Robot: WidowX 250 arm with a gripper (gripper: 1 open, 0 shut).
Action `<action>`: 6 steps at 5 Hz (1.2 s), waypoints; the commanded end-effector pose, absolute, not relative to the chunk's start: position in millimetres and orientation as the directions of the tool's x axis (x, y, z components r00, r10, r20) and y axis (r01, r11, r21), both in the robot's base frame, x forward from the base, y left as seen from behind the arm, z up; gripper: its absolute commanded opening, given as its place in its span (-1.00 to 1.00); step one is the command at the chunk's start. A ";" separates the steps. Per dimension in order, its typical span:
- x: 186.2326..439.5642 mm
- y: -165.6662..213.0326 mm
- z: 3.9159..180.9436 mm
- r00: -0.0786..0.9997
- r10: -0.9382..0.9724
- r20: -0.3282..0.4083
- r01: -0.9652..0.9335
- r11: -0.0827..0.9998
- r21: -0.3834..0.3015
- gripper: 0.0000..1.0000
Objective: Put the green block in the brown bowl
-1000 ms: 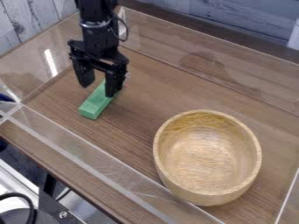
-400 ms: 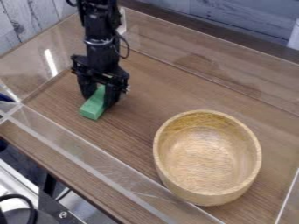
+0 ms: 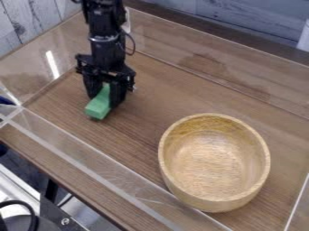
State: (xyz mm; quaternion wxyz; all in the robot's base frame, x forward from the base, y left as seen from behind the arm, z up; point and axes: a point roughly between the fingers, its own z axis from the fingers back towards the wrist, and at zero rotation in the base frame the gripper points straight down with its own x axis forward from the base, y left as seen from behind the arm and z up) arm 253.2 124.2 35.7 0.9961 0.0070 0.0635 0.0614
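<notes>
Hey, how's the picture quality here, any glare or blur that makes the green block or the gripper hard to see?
In the camera view, the whole picture is soft and low in detail. Pale glare streaks the table and its clear front wall. The green block stays bright and easy to spot. The dark gripper blends together, so its fingers are hard to separate. The brown bowl is evenly lit, with its grain showing.
</notes>
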 end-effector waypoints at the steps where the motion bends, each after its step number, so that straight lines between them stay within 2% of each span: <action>1: 274.1 124.6 79.1 0.993 0.114 -0.005 -0.114 0.993 0.035 -1.00; 2: 281.5 117.3 117.4 0.992 0.114 0.045 -0.115 0.993 0.026 -1.00; 4: 280.4 95.9 98.9 0.998 0.052 0.026 -0.053 0.998 0.015 -1.00; 6: 286.7 75.3 65.1 1.000 -0.003 -0.011 0.003 1.000 0.017 -1.00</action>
